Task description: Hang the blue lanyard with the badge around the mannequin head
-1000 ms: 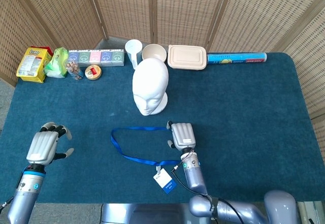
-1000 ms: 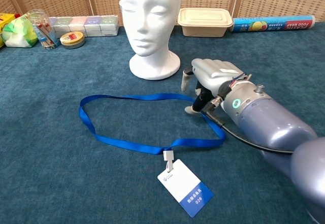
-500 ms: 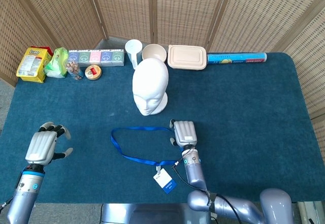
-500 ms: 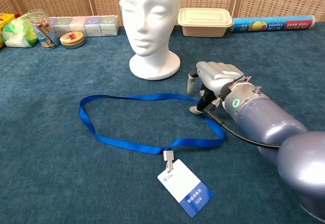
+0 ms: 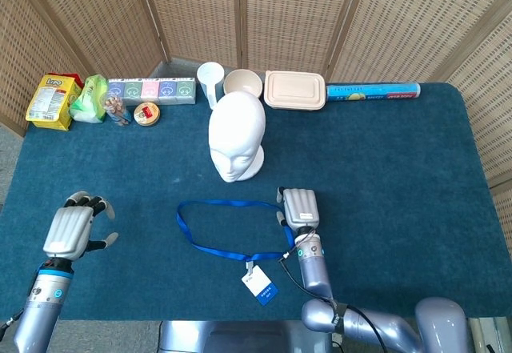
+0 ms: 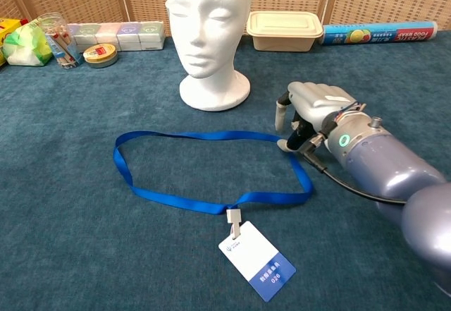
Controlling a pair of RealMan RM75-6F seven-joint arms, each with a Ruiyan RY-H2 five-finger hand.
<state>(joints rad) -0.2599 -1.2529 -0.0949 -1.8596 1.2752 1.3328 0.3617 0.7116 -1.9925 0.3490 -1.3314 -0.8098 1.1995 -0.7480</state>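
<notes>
Badge (image 6: 256,261): flat card, likely light and stiff, lying face-up at the near edge of the blue counter (image 5: 384,177), clipped to the strap. Blue lanyard (image 6: 190,202): thin ribbon, judged limp and near weightless, laid in an open loop between badge and mannequin head; best taken by pinching the ribbon on its far side and lifting so the loop hangs open. Right hand (image 6: 310,110): knuckles up at the loop's right end, fingers curled down onto the ribbon; whether it is pinched, I cannot tell. Left hand (image 5: 70,229): well apart, fingers spread, holding nothing. Mannequin head (image 6: 208,29): upright on its base beyond the loop, probably light foam, could tip.
</notes>
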